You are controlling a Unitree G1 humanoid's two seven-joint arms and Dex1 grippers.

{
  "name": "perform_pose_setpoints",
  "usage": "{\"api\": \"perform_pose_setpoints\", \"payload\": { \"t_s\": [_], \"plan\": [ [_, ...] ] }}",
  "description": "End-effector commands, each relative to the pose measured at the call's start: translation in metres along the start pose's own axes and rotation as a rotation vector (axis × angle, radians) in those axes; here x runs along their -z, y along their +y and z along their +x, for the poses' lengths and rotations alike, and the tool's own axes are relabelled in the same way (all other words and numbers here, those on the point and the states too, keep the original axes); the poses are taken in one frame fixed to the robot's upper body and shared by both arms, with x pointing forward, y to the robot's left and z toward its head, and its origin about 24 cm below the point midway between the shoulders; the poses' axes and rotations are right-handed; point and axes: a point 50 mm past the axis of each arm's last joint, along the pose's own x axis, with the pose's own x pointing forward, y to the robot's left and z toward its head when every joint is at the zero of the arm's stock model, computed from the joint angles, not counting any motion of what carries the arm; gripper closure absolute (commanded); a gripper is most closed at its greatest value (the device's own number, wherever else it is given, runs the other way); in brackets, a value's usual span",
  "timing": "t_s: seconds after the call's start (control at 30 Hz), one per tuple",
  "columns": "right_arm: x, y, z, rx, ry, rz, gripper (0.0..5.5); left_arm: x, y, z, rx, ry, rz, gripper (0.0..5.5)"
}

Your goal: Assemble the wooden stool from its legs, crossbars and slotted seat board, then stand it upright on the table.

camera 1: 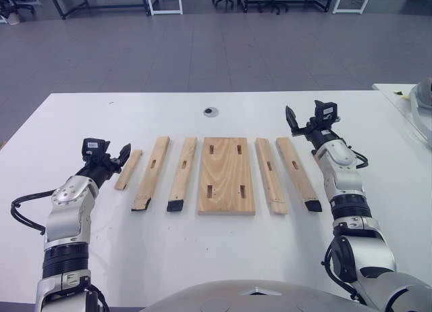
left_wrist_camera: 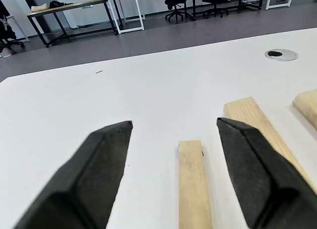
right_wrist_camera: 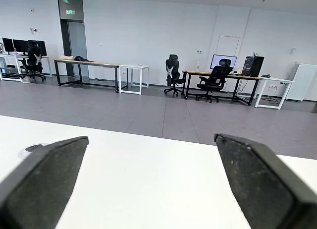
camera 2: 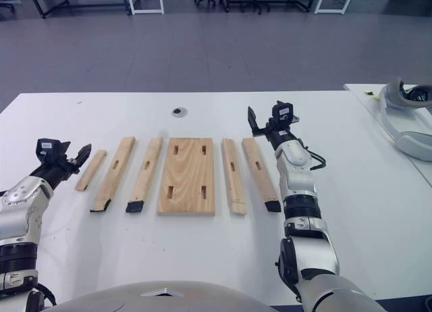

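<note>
As the crossbar (camera 1: 128,169) lies flat, the left gripper (left_wrist_camera: 174,124) gapes beside it.

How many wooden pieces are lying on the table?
7. The seat board lies in the middle, two long slotted pieces on its left, two on its right, and one short piece far left by the left gripper. A second short piece seems hidden under the right arm.

White desk (camera 1: 202,258), slotted seat board (camera 1: 227,175) flat at centre, left leg pair (camera 1: 183,172), right leg pair (camera 1: 270,174), short crossbar (camera 1: 128,169) far left, round grommet (camera 1: 211,111) behind.
</note>
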Motion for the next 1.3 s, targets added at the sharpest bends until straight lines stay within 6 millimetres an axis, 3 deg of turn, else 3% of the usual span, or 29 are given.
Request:
{"api": "perform_pose_setpoints", "payload": {
  "t_s": [0.03,0.23,0.3,0.6,0.7,0.77,0.87,0.93,1.03,1.13,1.23,1.3],
  "plan": [
    [0.002,-0.003,-0.003,0.000,0.021,-0.018,0.76,0.009,0.002,-0.004,0.011,0.071,0.024,2.36],
    [0.004,-0.001,-0.003,-0.003,0.025,-0.019,0.76,0.050,-0.005,-0.016,0.066,0.287,-0.044,2.36],
    [0.004,-0.001,-0.003,-0.003,0.026,-0.019,0.80,0.061,-0.005,-0.021,0.063,0.343,-0.044,2.61],
    [0.005,-0.001,-0.003,-0.004,0.032,-0.022,0.80,0.065,-0.005,-0.028,0.049,0.360,-0.022,4.09],
    [0.005,0.000,-0.003,-0.008,0.035,-0.022,0.80,0.062,0.000,-0.027,0.015,0.330,-0.013,4.21],
    [0.003,0.004,0.000,-0.029,0.031,-0.001,0.80,0.046,0.006,-0.020,-0.017,0.233,0.009,4.21],
    [-0.027,0.027,0.011,-0.159,-0.061,0.252,0.80,-0.025,-0.007,-0.002,0.041,-0.148,0.016,4.21],
    [-0.052,0.063,0.014,-0.413,-0.098,0.461,0.80,-0.063,-0.033,0.008,0.166,-0.314,0.042,4.21],
    [-0.071,0.105,0.014,-0.658,-0.063,0.784,0.80,-0.080,-0.075,0.019,0.319,-0.404,0.110,4.21],
    [-0.093,0.126,0.014,-0.771,-0.047,1.039,0.80,-0.095,-0.121,0.015,0.483,-0.514,0.174,4.21],
    [-0.110,0.135,0.007,-0.854,-0.040,1.101,0.80,-0.100,-0.138,0.011,0.552,-0.560,0.177,4.21],
    [-0.109,0.138,0.006,-0.837,-0.003,1.080,0.80,-0.104,-0.142,0.009,0.568,-0.588,0.149,4.21]
  ]
}}
